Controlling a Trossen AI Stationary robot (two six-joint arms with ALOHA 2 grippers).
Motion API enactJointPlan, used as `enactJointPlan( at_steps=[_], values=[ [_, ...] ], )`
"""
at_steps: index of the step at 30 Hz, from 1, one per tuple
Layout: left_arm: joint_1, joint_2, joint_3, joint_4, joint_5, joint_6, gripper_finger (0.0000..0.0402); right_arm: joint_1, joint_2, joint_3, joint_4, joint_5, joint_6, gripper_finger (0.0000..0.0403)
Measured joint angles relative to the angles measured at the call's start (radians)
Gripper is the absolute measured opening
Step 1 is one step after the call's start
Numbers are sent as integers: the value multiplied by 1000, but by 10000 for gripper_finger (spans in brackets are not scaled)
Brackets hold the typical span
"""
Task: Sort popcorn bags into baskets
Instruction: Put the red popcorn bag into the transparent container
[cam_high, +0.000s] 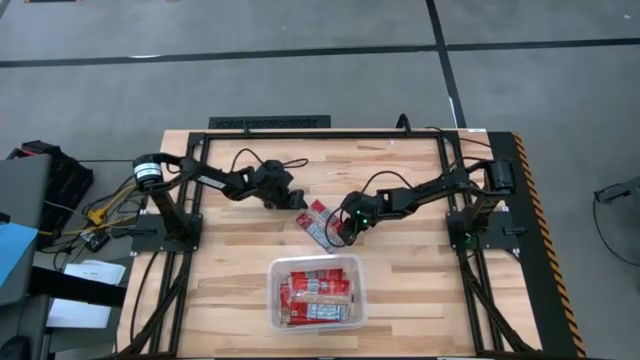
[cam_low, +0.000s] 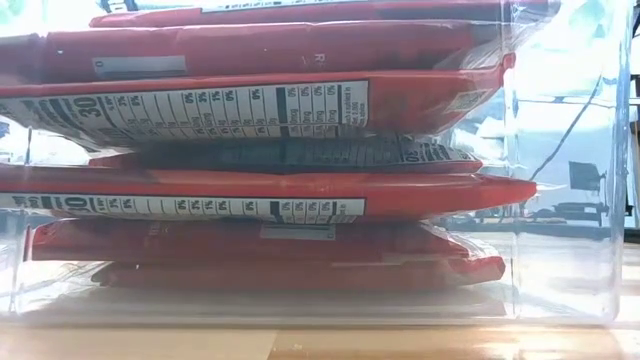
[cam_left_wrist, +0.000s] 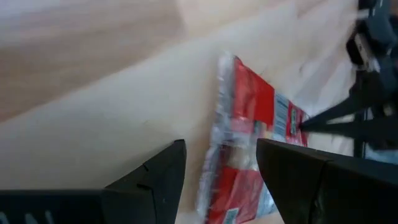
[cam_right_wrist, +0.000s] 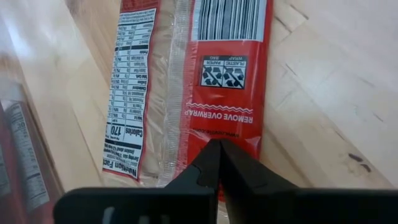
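A pale wooden plank surface (cam_high: 230, 270) with a black frame along its edges is seen from above. Directly on it, near the front edge, a clear plastic bin (cam_high: 361, 300) is placed, filled with stacked red popcorn bags (cam_high: 315, 290). One more red popcorn bag (cam_high: 320, 225) is laid flat on the bare wood just behind the bin, near the middle.
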Motion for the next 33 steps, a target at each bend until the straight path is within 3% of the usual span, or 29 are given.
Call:
enactJointPlan(
  at_steps=[5, 10, 14, 18, 20, 27, 33],
  values=[
    [-42, 7, 74, -120, 20, 103, 184, 0, 0, 0, 17, 3, -19, 23],
    [-56, 9, 82, -115, 18, 111, 164, 0, 16, -1, 71, 26, -30, 21],
    [-56, 8, 83, -140, 11, 113, 110, -7, 21, -1, 82, 26, -29, 34],
    [-57, 8, 83, -148, -19, 113, 22, -8, 2, -2, 90, 33, -35, 39],
    [-57, 8, 83, -145, -34, 110, 10, -15, -24, -3, 88, 34, -50, 35],
    [-58, -65, 80, -113, -34, 53, 1, -51, -222, -3, -22, 47, -70, 16],
    [-57, -253, 81, -120, -109, 2, 0, -55, -486, -1, -207, 226, -55, 30]
  ],
)
